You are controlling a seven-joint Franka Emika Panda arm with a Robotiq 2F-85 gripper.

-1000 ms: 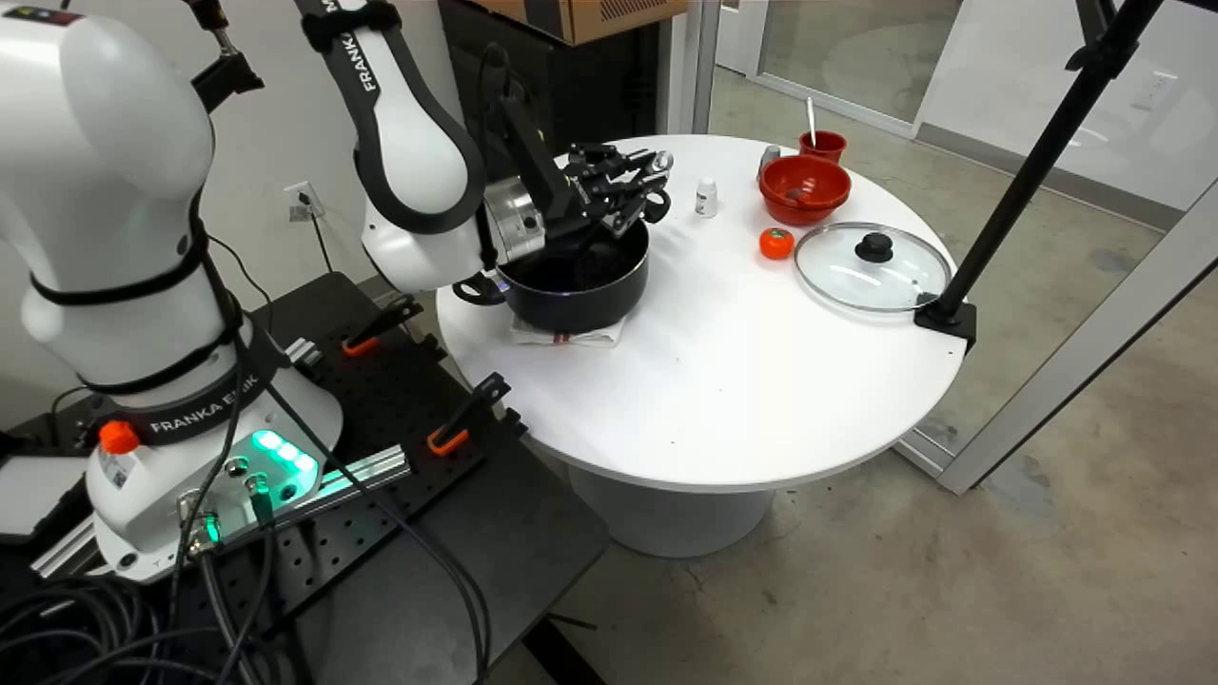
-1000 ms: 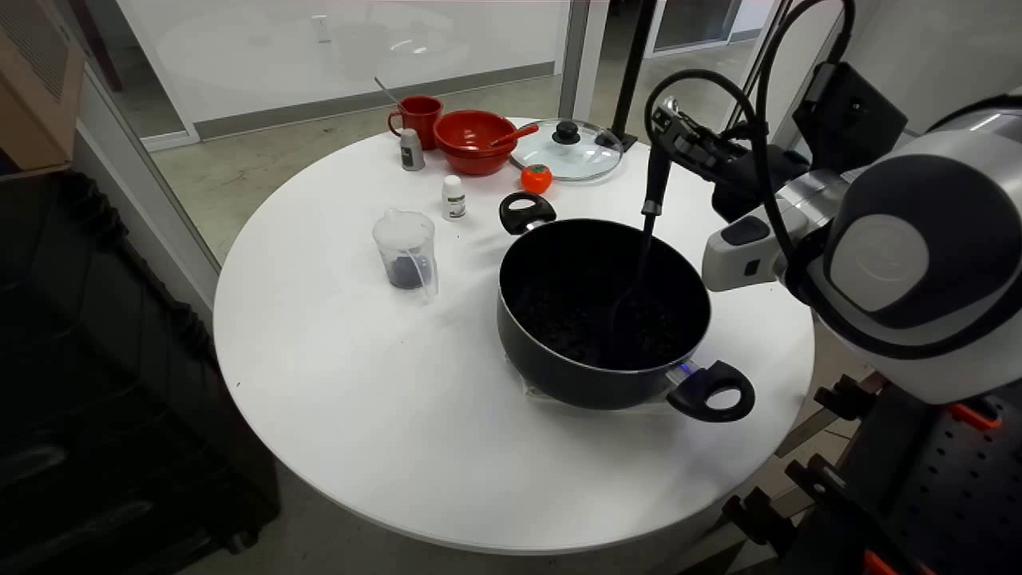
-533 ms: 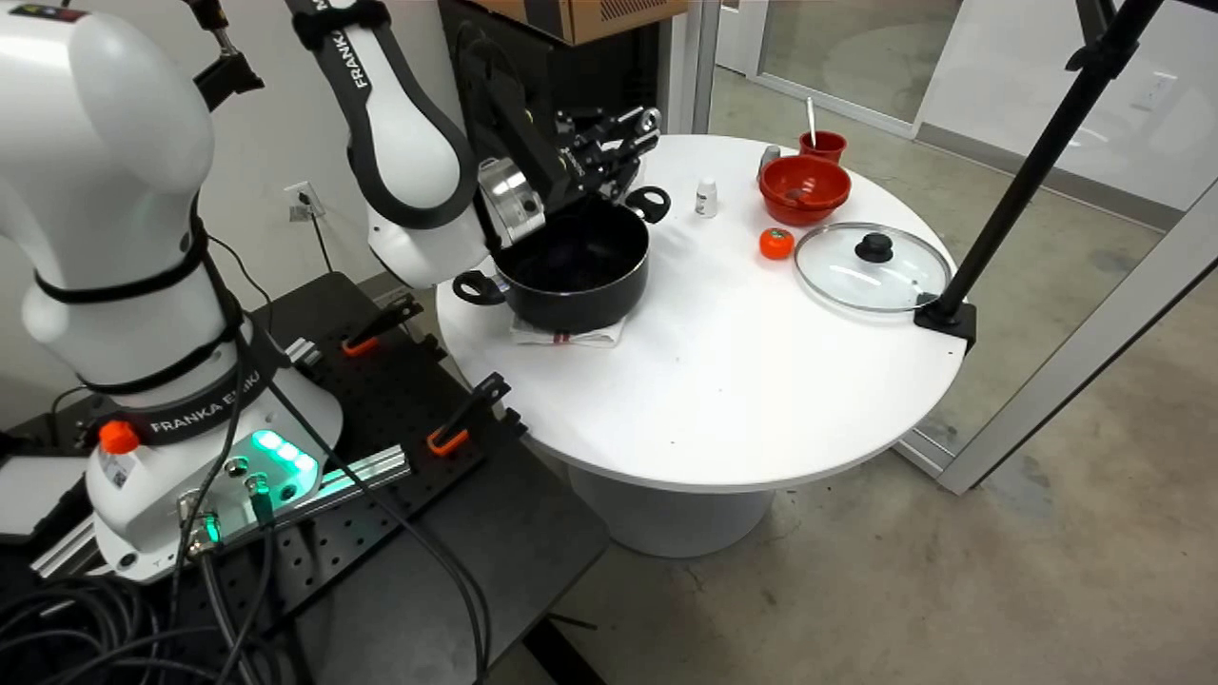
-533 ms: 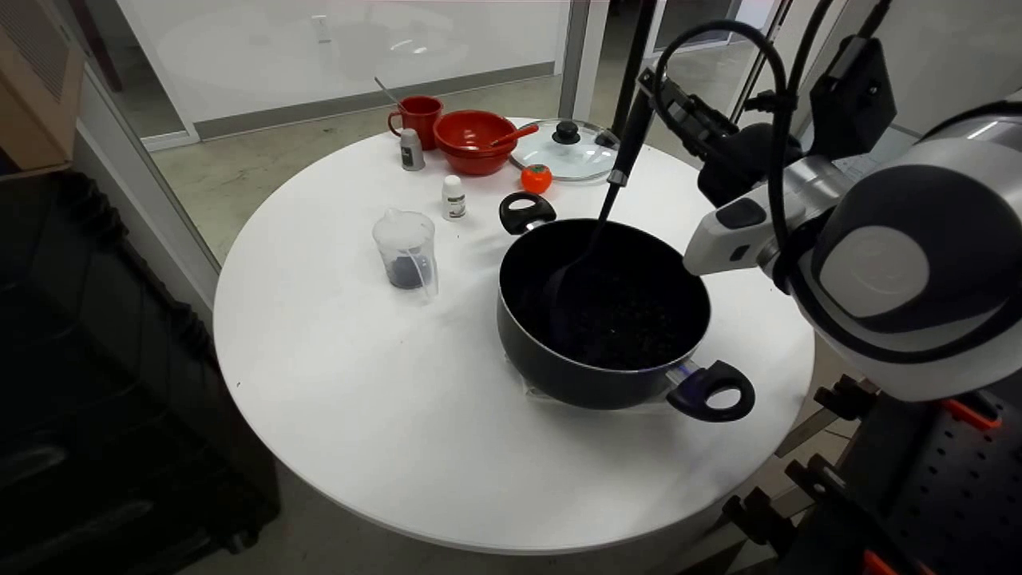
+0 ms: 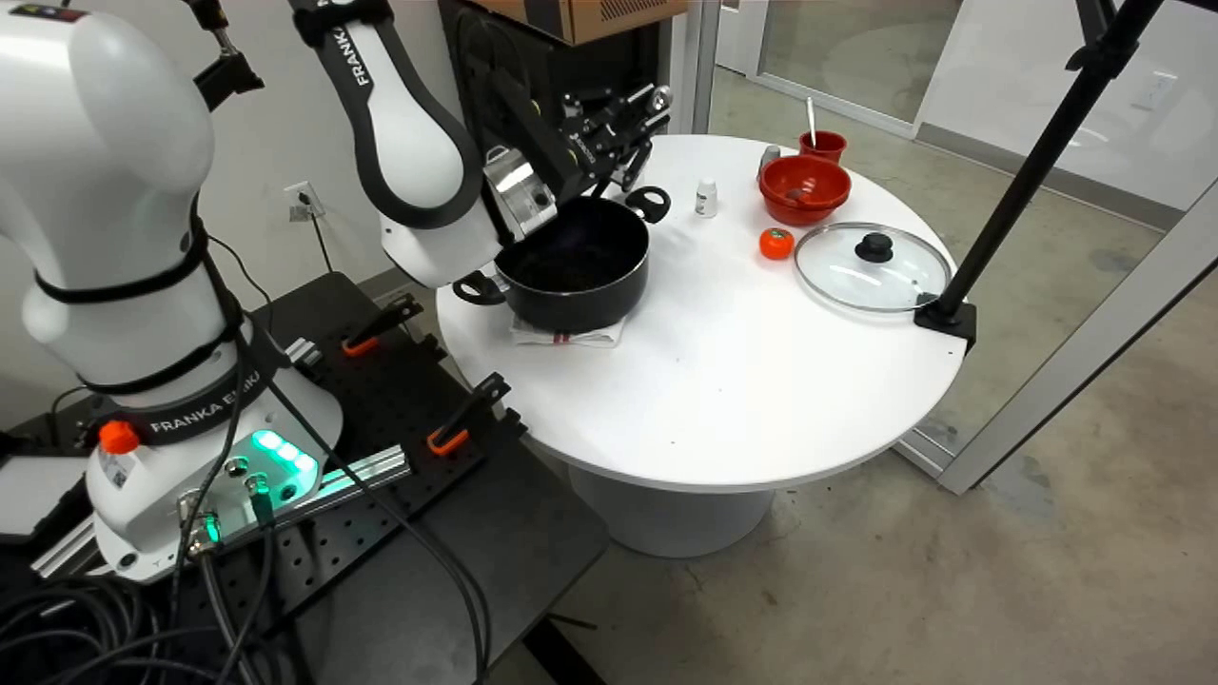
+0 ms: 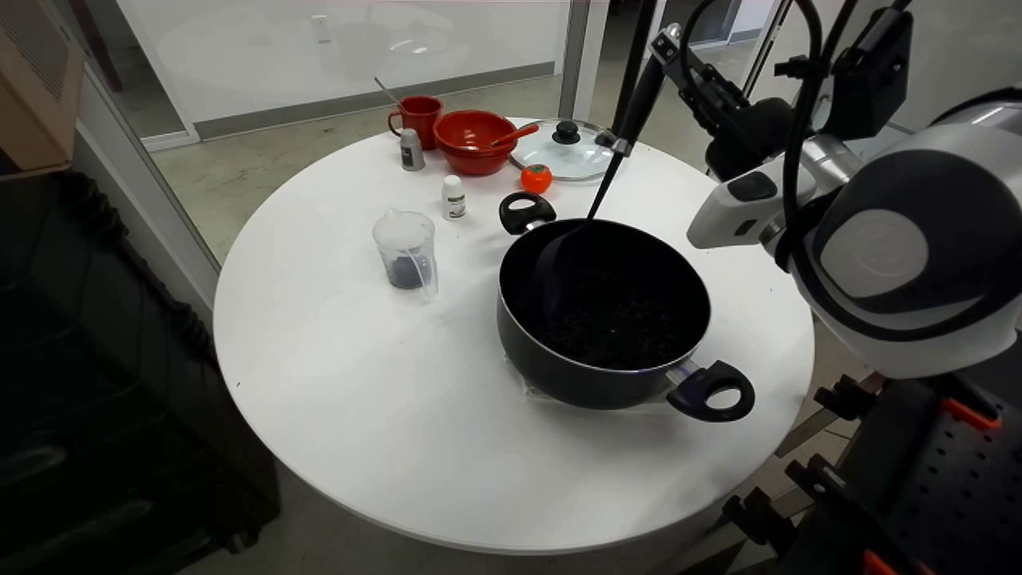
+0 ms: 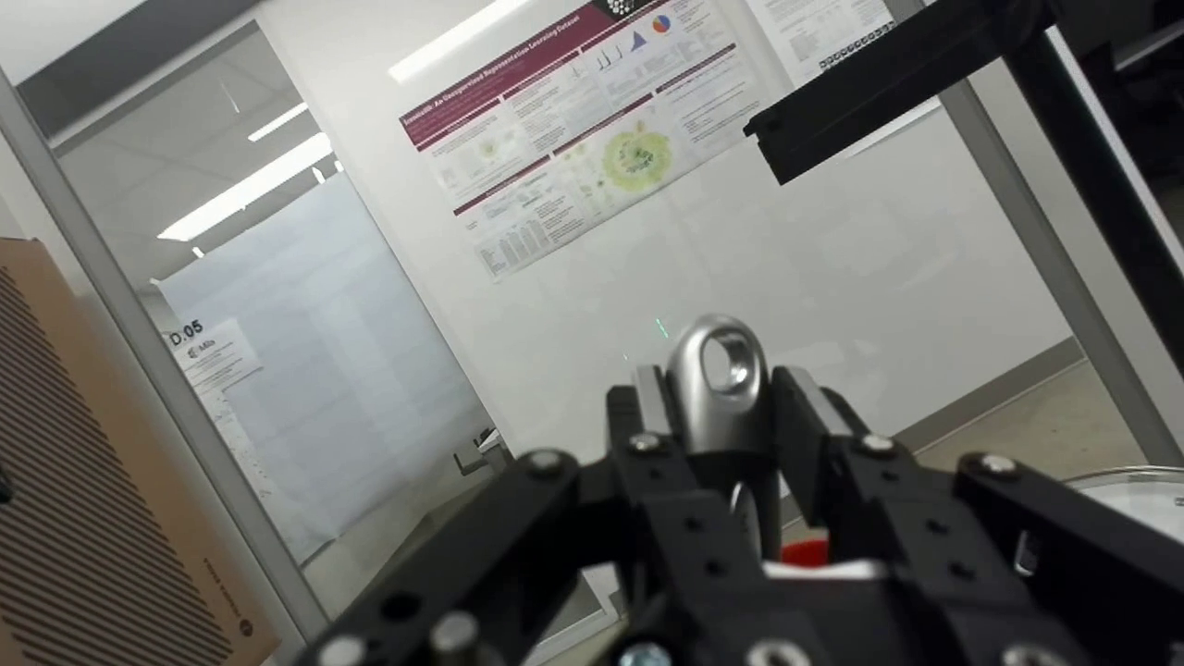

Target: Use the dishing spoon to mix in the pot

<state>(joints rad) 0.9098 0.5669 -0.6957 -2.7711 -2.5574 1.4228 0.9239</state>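
Though out of the wrist view, pot (image 6: 575, 385) in both exterior views — fingers (image 7: 807, 416) tight on dishing spoon (image 6: 620, 148).

The white table (image 6: 359, 415) bears cloth (image 5: 573, 338), lid (image 5: 856, 274), mug (image 6: 420, 124), jug (image 6: 406, 246).

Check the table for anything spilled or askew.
Nothing clearly odd: the pot sits level on its cloth; the claw grips the tilted dishing spoon. A dark speck on the table is too small to identify.
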